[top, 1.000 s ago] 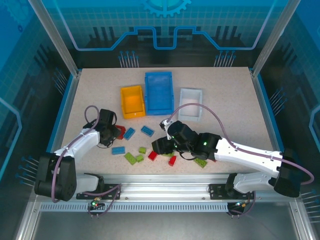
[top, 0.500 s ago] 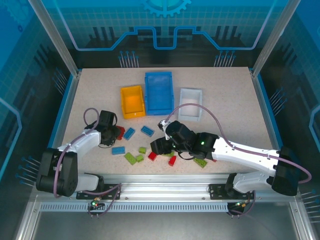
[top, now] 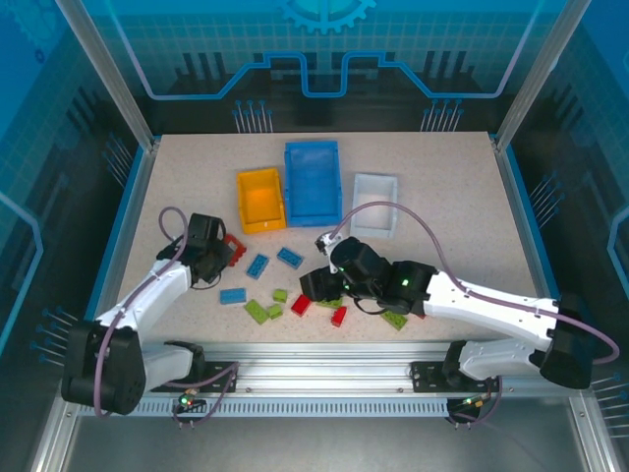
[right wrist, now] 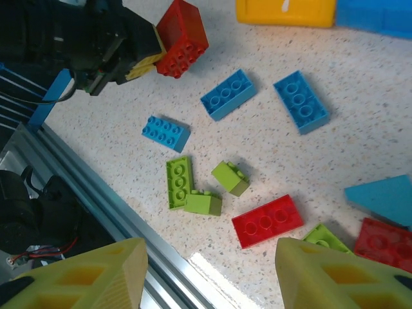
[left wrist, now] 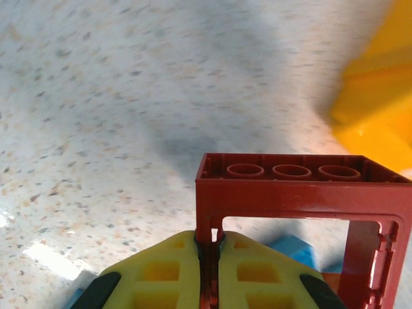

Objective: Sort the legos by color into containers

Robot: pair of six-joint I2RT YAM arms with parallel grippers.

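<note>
Nearest, loose legos in green, red and light blue lie scattered on the counter. The right jaws hang spread above them, gripping nothing. Just beyond, the left jaws pinch one wall of a red brick, holding it above the counter. Farthest stand the yellow-orange bin, the blue bin and the white bin, side by side.

Bright, even overhead light washes the speckled desk in the top view, sharp edge to edge, with only short soft shadows. From the left wrist, the red brick is crisp while the yellow bin at upper right blurs; a grey shadow lies mid-frame, glare at lower left. From the right wrist, glare streaks bottom centre, and the gripper pads look soft.
</note>
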